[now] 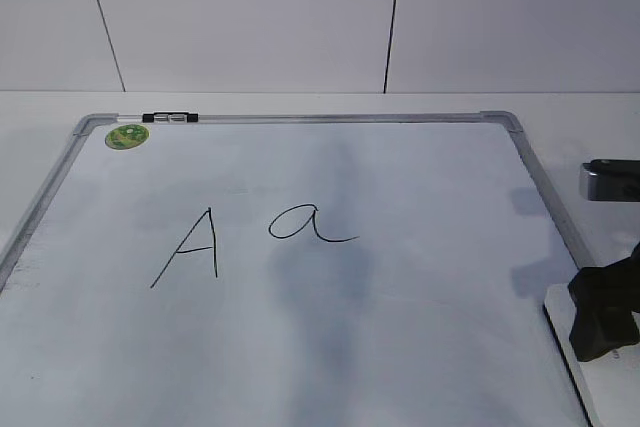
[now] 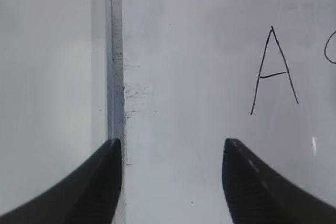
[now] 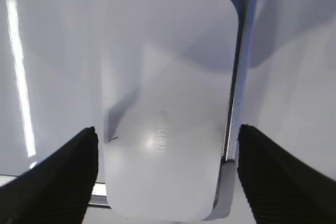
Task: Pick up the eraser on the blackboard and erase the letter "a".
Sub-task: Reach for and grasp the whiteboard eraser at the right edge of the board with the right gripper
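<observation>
The blackboard point(image 1: 430, 197) is a white board in a silver frame, lying flat. The letter "a" point(image 1: 305, 222) is written near its middle, right of a capital "A" point(image 1: 190, 247). The eraser point(image 1: 610, 392) lies at the board's near right corner. In the right wrist view the eraser point(image 3: 168, 87) is white and glossy and overlaps the frame point(image 3: 240, 51). My right gripper point(image 3: 168, 135) is open, with one jaw on each side of the eraser; it also shows in the exterior view point(image 1: 605, 322). My left gripper point(image 2: 172, 145) is open and empty over the board's left frame point(image 2: 114, 51).
A round green sticker point(image 1: 127, 135) sits at the board's far left corner. A black and clear clip point(image 1: 170, 118) sits on the far frame. The silver and black thing at the board's right edge is my right gripper. White wall panels rise behind the table.
</observation>
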`<state>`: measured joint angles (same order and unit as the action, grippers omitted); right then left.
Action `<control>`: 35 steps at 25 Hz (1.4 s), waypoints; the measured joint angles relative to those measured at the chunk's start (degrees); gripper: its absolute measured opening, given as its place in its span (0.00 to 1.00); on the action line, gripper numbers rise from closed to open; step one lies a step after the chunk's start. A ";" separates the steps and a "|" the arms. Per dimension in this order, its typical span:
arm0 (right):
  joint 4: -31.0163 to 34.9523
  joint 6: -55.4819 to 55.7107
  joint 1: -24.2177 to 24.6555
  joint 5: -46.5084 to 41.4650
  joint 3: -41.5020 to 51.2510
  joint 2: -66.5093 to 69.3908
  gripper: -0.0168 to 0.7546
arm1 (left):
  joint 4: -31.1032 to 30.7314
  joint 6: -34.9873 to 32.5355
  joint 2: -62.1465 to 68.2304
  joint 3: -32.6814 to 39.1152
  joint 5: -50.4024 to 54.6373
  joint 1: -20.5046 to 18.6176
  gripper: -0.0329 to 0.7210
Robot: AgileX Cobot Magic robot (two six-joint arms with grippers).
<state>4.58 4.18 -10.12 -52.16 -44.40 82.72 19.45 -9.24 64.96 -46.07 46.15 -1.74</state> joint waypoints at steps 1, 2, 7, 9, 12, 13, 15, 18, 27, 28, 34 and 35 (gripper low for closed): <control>0.00 -0.12 0.00 0.10 0.00 0.00 0.87 | 0.00 0.00 0.00 0.00 0.00 0.00 0.65; 0.00 -0.23 0.00 0.10 0.00 0.00 0.87 | 0.00 0.00 0.00 0.00 0.00 0.00 0.65; 0.67 -1.07 -0.13 0.22 -0.04 0.00 0.87 | 0.00 0.00 0.00 0.00 0.00 0.00 0.65; 1.25 -1.42 -0.64 0.33 -0.04 0.00 0.87 | 0.00 0.00 0.00 0.00 0.00 0.00 0.65; 1.75 -1.53 -0.98 0.45 -0.04 0.00 0.87 | 0.00 0.00 0.00 0.00 0.00 0.00 0.65; 1.62 -1.23 -0.98 0.53 -0.04 0.00 0.87 | 0.00 0.00 0.00 0.00 0.00 0.00 0.65; 1.06 -0.47 -0.98 0.53 -0.04 0.00 0.87 | 0.00 0.00 0.00 0.00 0.00 0.00 0.65; 0.81 0.17 -0.98 0.53 -0.04 0.00 0.87 | 0.00 0.00 0.00 0.00 0.00 0.00 0.65; 0.09 1.54 -0.98 0.53 -0.04 0.78 0.87 | 0.00 0.00 0.00 0.00 0.00 0.00 0.65; -0.02 1.54 -0.98 0.42 -0.04 1.35 0.87 | 0.00 0.00 0.00 0.00 0.00 0.00 0.65; -0.02 1.67 -0.98 0.52 -0.04 2.63 0.87 | 0.00 0.00 0.00 0.00 0.00 0.00 0.65; -0.02 1.82 -0.98 0.52 -0.04 2.85 0.87 | 0.00 0.00 0.00 0.00 0.00 0.00 0.65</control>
<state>4.56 6.00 -11.10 -51.64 -44.43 85.57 19.45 -9.24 64.96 -46.07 46.15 -1.74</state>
